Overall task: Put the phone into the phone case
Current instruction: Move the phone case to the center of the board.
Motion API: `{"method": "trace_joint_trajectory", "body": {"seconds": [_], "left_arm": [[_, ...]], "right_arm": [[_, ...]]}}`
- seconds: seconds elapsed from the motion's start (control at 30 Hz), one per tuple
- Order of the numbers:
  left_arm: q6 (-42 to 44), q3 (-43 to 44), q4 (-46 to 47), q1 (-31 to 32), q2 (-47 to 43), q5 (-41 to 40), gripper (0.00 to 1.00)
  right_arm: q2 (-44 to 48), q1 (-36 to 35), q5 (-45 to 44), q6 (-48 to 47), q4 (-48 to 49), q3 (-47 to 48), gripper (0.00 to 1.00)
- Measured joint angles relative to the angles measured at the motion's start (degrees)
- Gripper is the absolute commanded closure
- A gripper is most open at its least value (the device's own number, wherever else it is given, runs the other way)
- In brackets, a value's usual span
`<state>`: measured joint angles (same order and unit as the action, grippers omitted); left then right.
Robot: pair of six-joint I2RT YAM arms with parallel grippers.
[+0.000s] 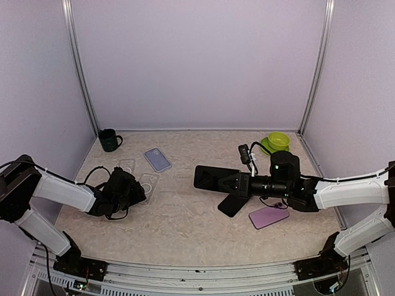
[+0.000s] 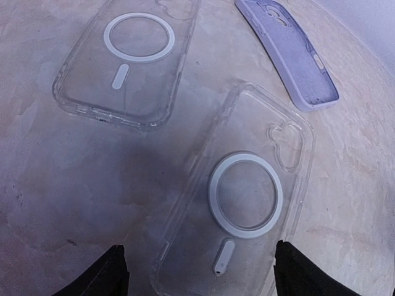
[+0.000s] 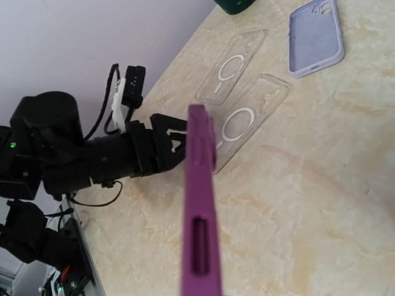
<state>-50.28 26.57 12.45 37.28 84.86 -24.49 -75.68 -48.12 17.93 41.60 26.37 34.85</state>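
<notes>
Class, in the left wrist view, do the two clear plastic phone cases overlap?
No, the nearer clear plastic phone case and the farther clear case lie apart, with bare tabletop between.

Left arm (image 1: pixel 62 193) links: white shells, black joints, on my feed.
Right arm (image 1: pixel 345 192) links: I note the same white and black.
Cables (image 1: pixel 91 173): thin black loops by each wrist.

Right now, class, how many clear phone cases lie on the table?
2. The near clear case lies just ahead of the left fingers. The far clear case lies beside it, further out. None seems hidden.
</notes>
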Motion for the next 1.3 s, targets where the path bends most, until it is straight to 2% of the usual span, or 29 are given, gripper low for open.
{"method": "trace_joint_trajectory", "body": {"seconds": [0.43,0.67,0.97,1.3], "left_arm": [[1.1,1.4,3.9,0.3,3.3,4.4,0.20],[-0.2,1.3,5.8,3.1,3.7,6.9,0.20],[-1.8,4.4,12.4,8.0,9.5,8.3,0.19],[-2.2,10.3,16.9,11.1,16.2,12.2,0.13]], "right_arm": [[0.0,0.0,-0.3,-0.2,-1.0,0.0,1.00],[0.0,0.0,-0.9,-0.2,-1.0,0.0,1.00],[0.1,0.0,-2.9,-0.2,-2.0,0.0,1.00],[1.2,0.0,-4.8,-0.3,-3.1,0.0,1.00]]}}
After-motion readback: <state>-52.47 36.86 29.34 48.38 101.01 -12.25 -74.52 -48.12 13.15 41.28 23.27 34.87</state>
